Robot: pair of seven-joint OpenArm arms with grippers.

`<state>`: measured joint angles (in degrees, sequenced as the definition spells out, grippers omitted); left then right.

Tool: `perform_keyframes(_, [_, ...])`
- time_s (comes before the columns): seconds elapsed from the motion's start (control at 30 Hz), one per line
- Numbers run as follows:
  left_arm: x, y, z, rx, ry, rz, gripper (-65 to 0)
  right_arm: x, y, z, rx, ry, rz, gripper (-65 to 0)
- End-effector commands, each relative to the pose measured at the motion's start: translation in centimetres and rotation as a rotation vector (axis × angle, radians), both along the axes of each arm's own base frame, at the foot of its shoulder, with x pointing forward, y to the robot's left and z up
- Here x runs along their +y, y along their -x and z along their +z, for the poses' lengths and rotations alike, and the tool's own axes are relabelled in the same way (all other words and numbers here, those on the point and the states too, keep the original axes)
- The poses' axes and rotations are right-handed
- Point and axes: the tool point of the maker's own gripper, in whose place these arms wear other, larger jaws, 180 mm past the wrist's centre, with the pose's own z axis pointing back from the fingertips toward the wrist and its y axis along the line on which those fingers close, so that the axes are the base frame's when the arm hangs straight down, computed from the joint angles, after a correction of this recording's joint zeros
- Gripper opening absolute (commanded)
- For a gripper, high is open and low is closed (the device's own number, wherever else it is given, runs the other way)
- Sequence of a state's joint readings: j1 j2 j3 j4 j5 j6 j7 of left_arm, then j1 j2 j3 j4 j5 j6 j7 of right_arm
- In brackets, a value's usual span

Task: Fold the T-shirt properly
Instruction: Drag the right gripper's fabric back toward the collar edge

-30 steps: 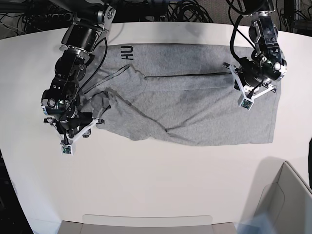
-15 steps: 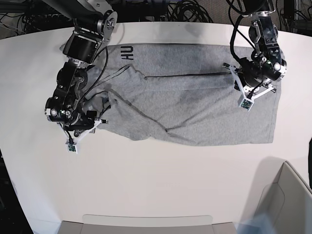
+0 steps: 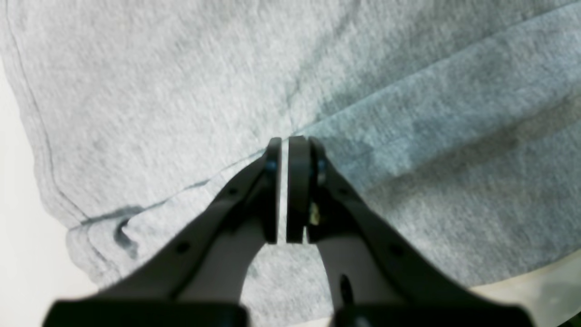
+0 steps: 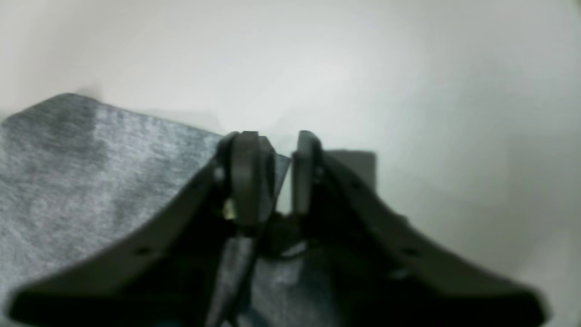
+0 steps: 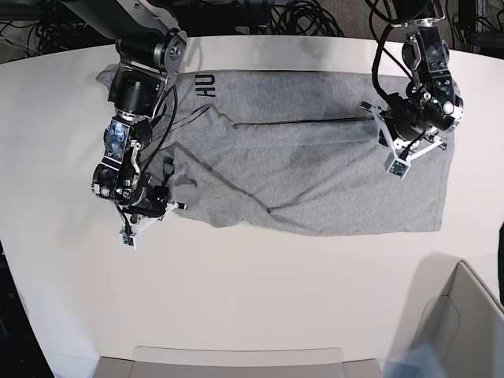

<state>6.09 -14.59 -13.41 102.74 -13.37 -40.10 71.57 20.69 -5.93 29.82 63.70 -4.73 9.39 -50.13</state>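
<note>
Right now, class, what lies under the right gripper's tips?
Under the right gripper is a corner of the grey T-shirt, one edge standing between its fingers, on the white table. Anything beneath the cloth is hidden.

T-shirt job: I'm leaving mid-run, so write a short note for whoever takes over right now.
Left gripper: jaws all but shut, raised over a fold edge near the hem; whether cloth is pinched cannot be told.
Right gripper: jaws nearly closed on the T-shirt's edge at the sleeve end, with grey cloth between them in the right wrist view.
T-shirt: spread across the white table, the far long edge folded over, the sleeve end rumpled, dark lettering showing at the far corner.
Done: one lengthwise fold.
Left: bring the gripped sleeve side over, flatten the wrinkles, finish the remaining folds.
</note>
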Motion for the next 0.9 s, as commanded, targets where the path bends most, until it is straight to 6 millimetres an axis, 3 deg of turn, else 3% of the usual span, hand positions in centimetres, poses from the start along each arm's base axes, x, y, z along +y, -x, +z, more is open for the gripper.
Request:
perform_keyframes(0.0, [0.4, -0.9, 1.0, -0.044, -0.007, -0.001, -62.1, 0.2, -0.8, 0.9, -0.005, 0.003, 0.012, -62.0])
perform_keyframes(0.03, [0.4, -0.9, 1.0, -0.044, -0.007, -0.001, -62.1, 0.2, -0.9, 1.0, -0.006, 0.003, 0.012, -65.0])
perform_keyframes(0.17, [0.4, -1.6, 1.5, -0.062, -0.008, 0.001, -62.1, 0.2, -1.0, 1.6, 0.019, 0.002, 0.019, -65.0])
perform_keyframes(0.3, [0.5, -2.1, 1.9, -0.075, -0.010, 0.002, -62.1, -0.2, -2.0, 3.6, -0.033, 0.020, 0.011, -65.0])
perform_keyframes(0.37, [0.9, -2.9, 2.6, -0.100, -0.016, 0.010, -62.1, 0.8, -2.7, 5.1, -0.084, 0.024, 0.048, -65.0])
perform_keyframes(0.57, [6.0, -5.9, 6.2, -0.226, -0.005, 0.190, -62.1, 3.7, -4.2, 10.0, -0.234, 0.050, 0.161, -65.0])
perform_keyframes(0.8, [11.9, -11.6, 6.2, -0.246, 0.188, 0.417, -60.2, 4.4, -4.2, 11.1, -0.271, 0.073, 0.186, -65.0])
perform_keyframes(0.87, [12.5, -13.6, 6.2, -0.254, 0.232, 0.422, -57.2, 4.6, -4.0, 11.2, -0.277, 0.078, 0.193, -65.0])
